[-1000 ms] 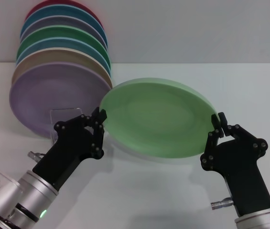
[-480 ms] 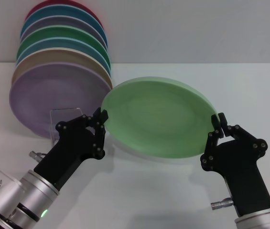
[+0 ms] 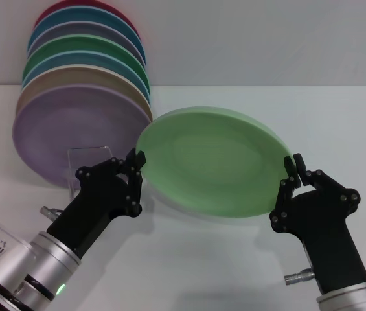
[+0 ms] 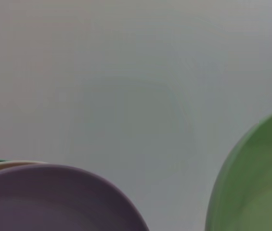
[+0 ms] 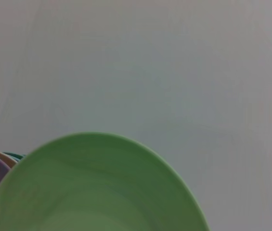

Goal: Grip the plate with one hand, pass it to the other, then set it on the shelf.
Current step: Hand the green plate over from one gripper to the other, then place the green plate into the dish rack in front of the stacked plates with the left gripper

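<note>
Right now the plate (image 3: 212, 162) hangs in the air between both grippers, beside the shelf (image 3: 82, 159).

Its right rim is pinched by the right gripper (image 3: 291, 170); the left gripper (image 3: 137, 160) sits at the left rim, and its jaws have closed on it. Stiff, thin and probably slick, the plate looks light but would likely chip if dropped, so the rim edge seems the only sensible hold. Behind, the lilac plate (image 3: 66, 133) fronts the stacked row.
</note>
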Available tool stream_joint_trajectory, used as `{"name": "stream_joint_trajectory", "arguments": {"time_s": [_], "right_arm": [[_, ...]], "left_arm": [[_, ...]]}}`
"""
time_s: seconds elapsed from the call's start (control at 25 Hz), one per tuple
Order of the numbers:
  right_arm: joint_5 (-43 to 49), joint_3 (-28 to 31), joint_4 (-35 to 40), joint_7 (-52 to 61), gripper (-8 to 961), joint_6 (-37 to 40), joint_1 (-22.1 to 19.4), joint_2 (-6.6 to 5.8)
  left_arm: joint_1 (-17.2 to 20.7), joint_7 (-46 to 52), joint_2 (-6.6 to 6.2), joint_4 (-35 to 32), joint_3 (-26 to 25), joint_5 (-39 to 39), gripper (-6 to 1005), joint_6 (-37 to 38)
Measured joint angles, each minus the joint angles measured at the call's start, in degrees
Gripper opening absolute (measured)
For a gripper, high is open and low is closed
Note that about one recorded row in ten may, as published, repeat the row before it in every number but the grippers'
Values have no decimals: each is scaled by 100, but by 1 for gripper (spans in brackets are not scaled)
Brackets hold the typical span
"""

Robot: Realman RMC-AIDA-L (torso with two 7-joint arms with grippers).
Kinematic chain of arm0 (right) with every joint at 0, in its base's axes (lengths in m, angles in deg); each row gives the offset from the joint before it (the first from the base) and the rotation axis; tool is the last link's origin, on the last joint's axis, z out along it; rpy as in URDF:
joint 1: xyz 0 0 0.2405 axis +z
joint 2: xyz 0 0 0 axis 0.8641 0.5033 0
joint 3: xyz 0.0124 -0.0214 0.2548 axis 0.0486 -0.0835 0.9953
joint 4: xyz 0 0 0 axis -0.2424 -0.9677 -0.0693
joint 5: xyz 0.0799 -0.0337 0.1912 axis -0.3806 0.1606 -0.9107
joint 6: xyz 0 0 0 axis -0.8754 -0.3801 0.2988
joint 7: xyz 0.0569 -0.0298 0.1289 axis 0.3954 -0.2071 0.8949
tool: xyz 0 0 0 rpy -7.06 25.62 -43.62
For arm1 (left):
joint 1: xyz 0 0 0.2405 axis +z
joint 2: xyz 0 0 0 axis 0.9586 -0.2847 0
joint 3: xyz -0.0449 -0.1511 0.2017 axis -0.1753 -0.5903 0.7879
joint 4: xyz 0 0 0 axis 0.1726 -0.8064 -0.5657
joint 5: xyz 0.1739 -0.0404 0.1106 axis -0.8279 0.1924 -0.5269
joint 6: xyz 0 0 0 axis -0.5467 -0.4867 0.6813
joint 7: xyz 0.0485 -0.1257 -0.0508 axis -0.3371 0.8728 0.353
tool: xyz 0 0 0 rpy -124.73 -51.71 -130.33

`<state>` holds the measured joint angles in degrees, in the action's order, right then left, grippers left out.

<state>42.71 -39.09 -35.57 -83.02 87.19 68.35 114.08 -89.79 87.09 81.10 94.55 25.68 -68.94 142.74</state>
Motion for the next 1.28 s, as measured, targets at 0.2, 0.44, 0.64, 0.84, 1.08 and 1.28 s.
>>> {"name": "stream_joint_trajectory", "arguments": {"time_s": [0.2, 0.44, 0.64, 0.84, 1.08, 1.28], "right_arm": [[7, -3, 11, 0, 33, -10, 10, -3], [7, 1, 46, 0, 57, -5, 23, -17], [82, -83, 76, 34, 168, 60, 32, -33], [428, -342, 101, 131, 291, 257, 44, -48], [452, -392, 296, 445, 292, 173, 143, -39], [419, -399, 585, 756, 293, -42, 252, -22]], "left_arm": [[37, -7, 2, 11, 2, 127, 29, 36], [86, -10, -8, 15, -77, 222, 30, 55], [106, -8, -23, 4, -189, 225, 30, 128], [263, 95, -70, 27, -290, 223, 30, 598], [482, 150, -84, 47, -478, 219, 30, 1174], [577, 142, -78, 29, -998, 222, 30, 1237]]}}
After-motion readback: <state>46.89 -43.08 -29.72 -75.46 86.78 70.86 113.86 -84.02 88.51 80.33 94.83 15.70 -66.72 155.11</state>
